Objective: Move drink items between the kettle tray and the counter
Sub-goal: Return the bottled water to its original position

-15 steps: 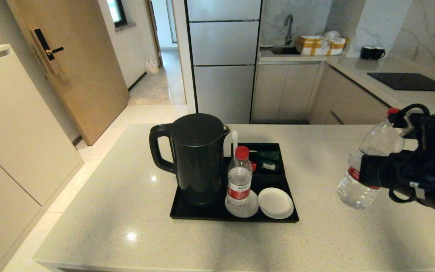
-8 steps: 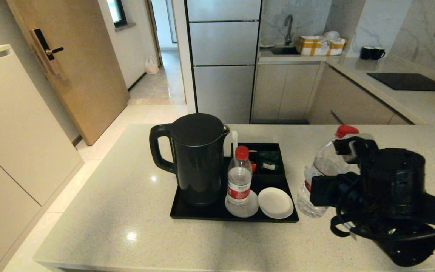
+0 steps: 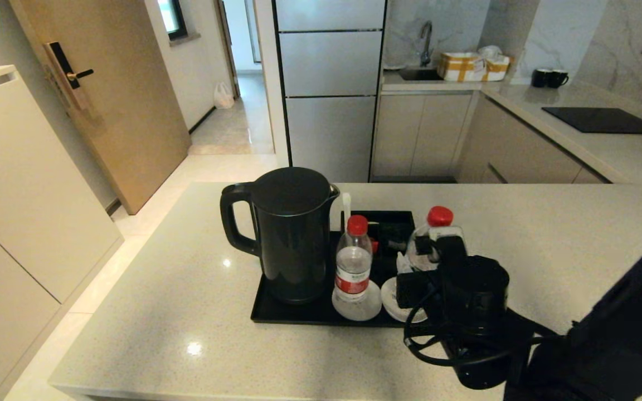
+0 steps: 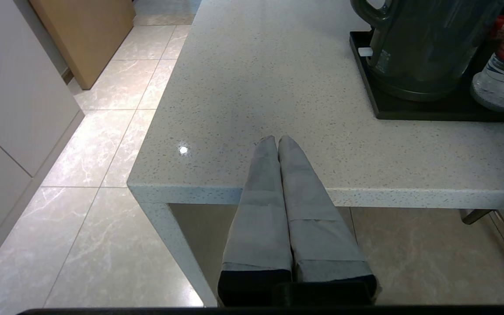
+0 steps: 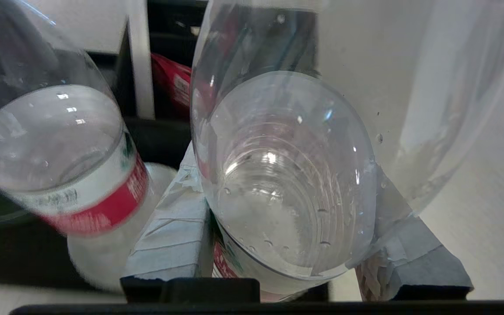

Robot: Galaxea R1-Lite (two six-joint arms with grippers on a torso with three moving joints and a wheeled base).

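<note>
A clear water bottle with red cap (image 3: 438,218) is held in my right gripper (image 3: 426,253), which is shut on its body (image 5: 287,188). It hangs nearly upright over the right end of the black kettle tray (image 3: 298,318). A second red-capped bottle (image 3: 353,262) stands on a coaster in the tray, just left of the held one (image 5: 59,162). The dark green sachet (image 3: 393,231) lies in a rear compartment, partly hidden by the held bottle. My left gripper (image 4: 277,140) is shut and empty, parked over the counter's (image 3: 187,312) near left edge.
The tall black kettle (image 3: 293,234) fills the tray's left half. A white coaster (image 3: 390,293) lies under the held bottle, mostly covered by my gripper. Another coaster (image 3: 357,310) sits under the standing bottle. Pale counter stretches left and right of the tray.
My right arm has carried the bottle leftward from above the counter's right side to over the tray's right end. The bottle has gone from tilted to nearly upright. The left arm has not moved.
</note>
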